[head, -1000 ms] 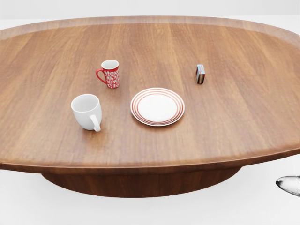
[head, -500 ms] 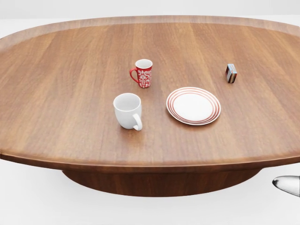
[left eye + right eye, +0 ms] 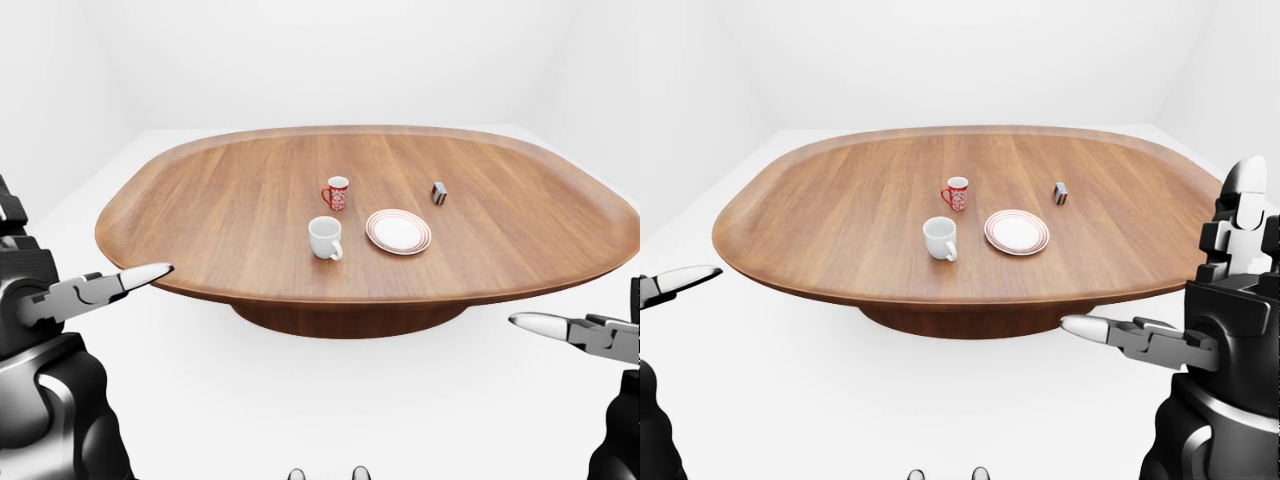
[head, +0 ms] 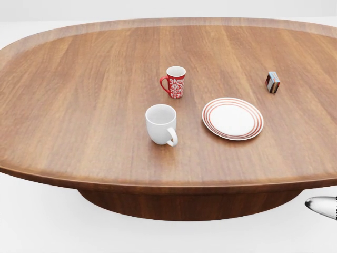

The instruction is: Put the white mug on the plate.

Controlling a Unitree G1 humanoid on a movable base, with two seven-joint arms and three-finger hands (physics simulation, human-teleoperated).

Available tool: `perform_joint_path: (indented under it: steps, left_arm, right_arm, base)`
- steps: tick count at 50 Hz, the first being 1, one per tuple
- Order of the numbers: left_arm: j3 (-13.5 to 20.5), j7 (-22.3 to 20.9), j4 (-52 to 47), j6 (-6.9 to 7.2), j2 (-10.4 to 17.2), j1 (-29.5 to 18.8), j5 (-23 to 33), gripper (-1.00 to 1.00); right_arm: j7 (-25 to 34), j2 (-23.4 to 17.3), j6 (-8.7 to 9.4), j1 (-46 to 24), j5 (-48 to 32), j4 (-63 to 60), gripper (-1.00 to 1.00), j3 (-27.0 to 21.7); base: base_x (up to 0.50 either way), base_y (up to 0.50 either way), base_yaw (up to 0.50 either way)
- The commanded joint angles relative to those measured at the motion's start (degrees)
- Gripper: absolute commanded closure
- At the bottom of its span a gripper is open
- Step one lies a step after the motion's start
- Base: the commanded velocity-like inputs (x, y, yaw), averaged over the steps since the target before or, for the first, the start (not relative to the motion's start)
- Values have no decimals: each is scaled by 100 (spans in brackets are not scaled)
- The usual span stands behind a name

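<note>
In the head view the oval table [image 4: 79,105] fills the picture, its near edge curving along the bottom, with wide bare wood to the left. The white mug [image 4: 161,124] stands upright near the centre, handle toward 5 o'clock, nothing visible inside. The plate [image 4: 233,118] lies at its 3 o'clock, apart and bare. A red mug [image 4: 176,81] stands at the white mug's 12 o'clock; a small box [image 4: 273,81] at 2 o'clock. Left hand [image 3: 95,290] and right hand [image 3: 1140,335] hover short of the table edge, fingers spread, holding nothing.
</note>
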Motion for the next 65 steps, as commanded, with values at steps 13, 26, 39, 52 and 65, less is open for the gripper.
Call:
perform_joint_path:
  steps: [13, 26, 39, 52, 65]
  left_arm:
    - [-62, -35, 15, 0, -61, 45, 92, -100]
    - [-67, -34, -9, 0, -78, 48, 106, -100]
    - [-90, -38, 41, 0, -80, 35, 129, -100]
    - [-104, -38, 67, 0, -71, 21, 142, -100]
    - [-110, -43, 117, 0, -73, 18, 151, -100]
  right_arm:
    - [41, 52, 0, 71, -79, 122, -100, 57]
    - [49, 58, 0, 74, -93, 134, -100, 76]
    - [50, 56, 0, 68, -111, 177, -100, 103]
    - [50, 36, 0, 44, -63, 146, -100, 69]
    - [37, 31, 0, 41, -55, 146, -100, 81]
  base:
    - [32, 0, 0]
    - [32, 0, 0]
    - [32, 0, 0]
    - [29, 0, 0]
    - [25, -2, 0]
